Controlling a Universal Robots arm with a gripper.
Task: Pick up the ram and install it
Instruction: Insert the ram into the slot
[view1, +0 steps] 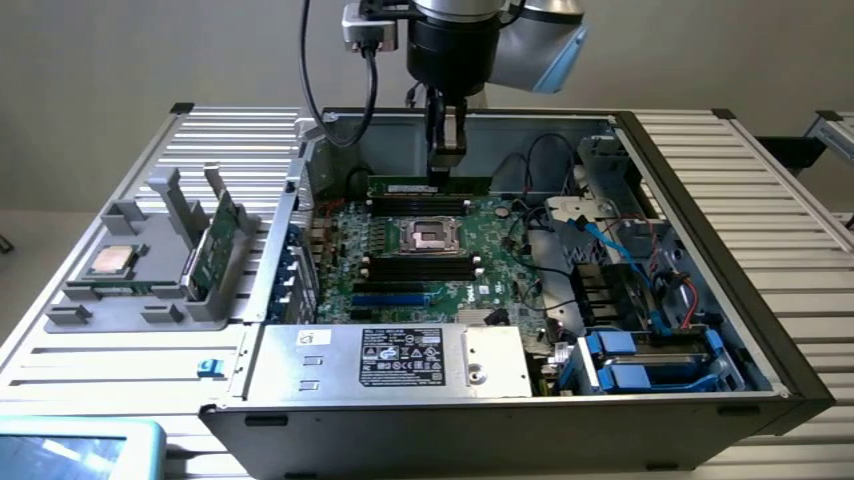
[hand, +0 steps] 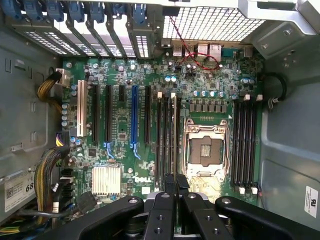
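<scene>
While the arm (view1: 461, 40) hangs over the open case (view1: 467, 430), qty of memory sticks is 2. The ram (view1: 430, 185) is held upright above the board. A 2nd stick (view1: 220, 245) stands in the grey fixture (view1: 80, 315) outside the case, at the exterior view's left. Also 1 CPU (view1: 110, 262) flat on the fixture, 1 board (view1: 400, 290), 1 PSU (view1: 387, 355) and 2 slot banks flanking the socket.

In the wrist view the ram shows edge-on only, w/ its near end hidden behind the fingers (hand: 169, 182). It is not seated in a slot. The exterior view's upper edge cuts off the arm.

Pose: wrist vertical, gripper (view1: 447, 150) pointing straight down, at the ram's top edge, near mid-length. Fingers are closed together, gripping the ram.
</scene>
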